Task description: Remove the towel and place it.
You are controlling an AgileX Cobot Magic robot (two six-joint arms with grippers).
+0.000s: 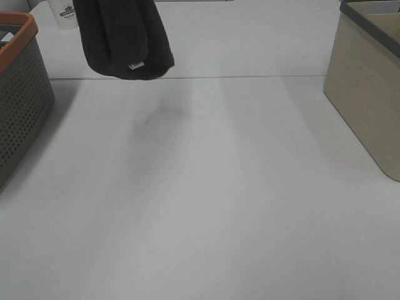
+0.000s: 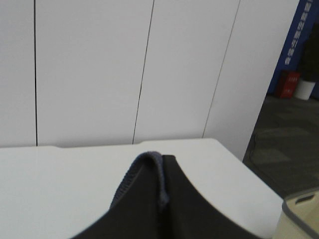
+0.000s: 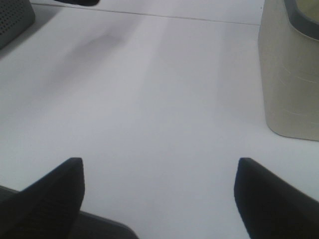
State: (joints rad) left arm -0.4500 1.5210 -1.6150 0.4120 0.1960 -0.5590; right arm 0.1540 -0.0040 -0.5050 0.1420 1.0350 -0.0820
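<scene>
Hanging from the L claw (image 2: 161, 174), clenched on its hem, the towel (image 1: 122, 37) dangles clear of the table (image 1: 219, 187); only high cam shows its white tag (image 1: 133, 65). R claw (image 3: 159, 172) gapes wide, empty, beige bin (image 3: 289, 74) beside it, grey basket (image 1: 22, 100) far across. Cup (image 1: 64, 12) behind towel: label unreadable.

Bright diffuse light; the towel (image 1: 122, 37) casts a faint, blurry shadow.
</scene>
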